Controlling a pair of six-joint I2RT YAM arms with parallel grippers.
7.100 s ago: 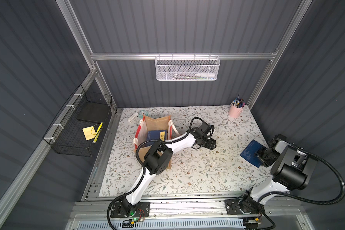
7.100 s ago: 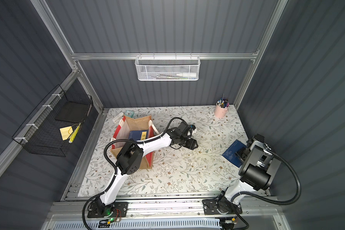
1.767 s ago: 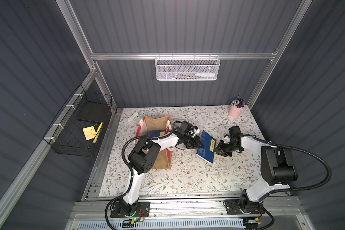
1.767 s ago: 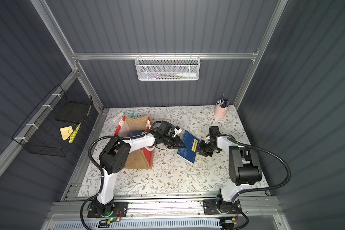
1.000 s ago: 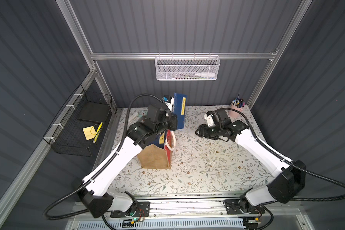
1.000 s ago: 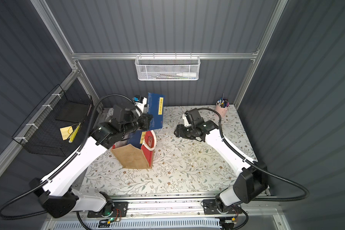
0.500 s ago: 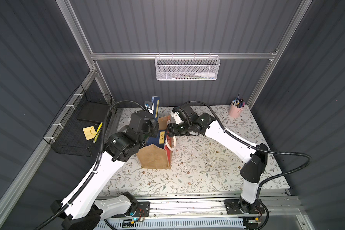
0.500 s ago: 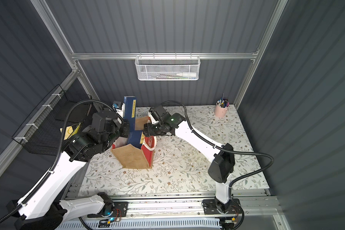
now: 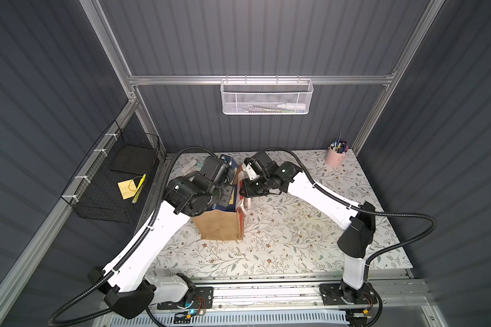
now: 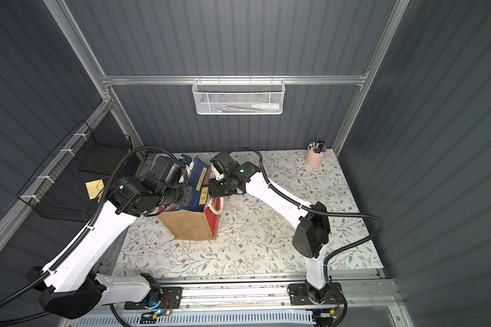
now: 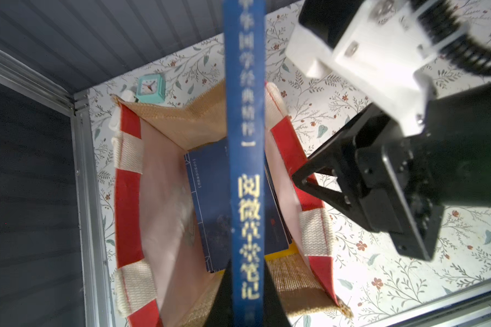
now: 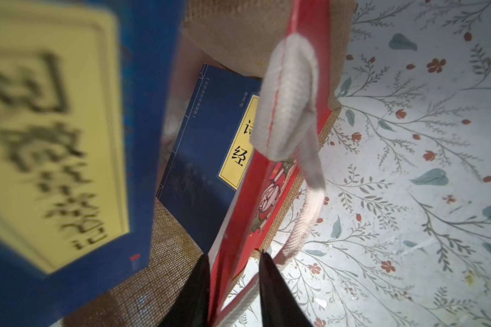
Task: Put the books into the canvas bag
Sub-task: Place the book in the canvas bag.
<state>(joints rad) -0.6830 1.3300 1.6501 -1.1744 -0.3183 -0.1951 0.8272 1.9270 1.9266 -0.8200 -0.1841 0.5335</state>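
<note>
The canvas bag (image 9: pixel 219 226) stands open at the table's back left, tan with red-and-white side panels (image 11: pixel 128 186). My left gripper (image 11: pixel 245 271) is shut on a navy book (image 11: pixel 245 158), which it holds spine-on just above the bag's mouth. The same book (image 10: pixel 199 175) shows its yellow label in a top view. More navy books (image 12: pixel 199 158) lie flat in the bag's bottom. My right gripper (image 12: pixel 234 260) is closing on the bag's right red panel (image 12: pixel 255 203) at its rim, one finger inside and one outside, beside a white handle (image 12: pixel 287 99).
A teal clock (image 11: pixel 150 87) stands just behind the bag. A pink pen cup (image 9: pixel 335 158) is at the back right corner. A white mesh basket (image 9: pixel 267 97) hangs on the back wall. On the left wall a black wire basket (image 9: pixel 111 181) holds a yellow note (image 9: pixel 128 186).
The left arm has brought the navy book up from the table to the bag's mouth. The right gripper has reached the bag's right panel and its jaws have narrowed around the rim.
</note>
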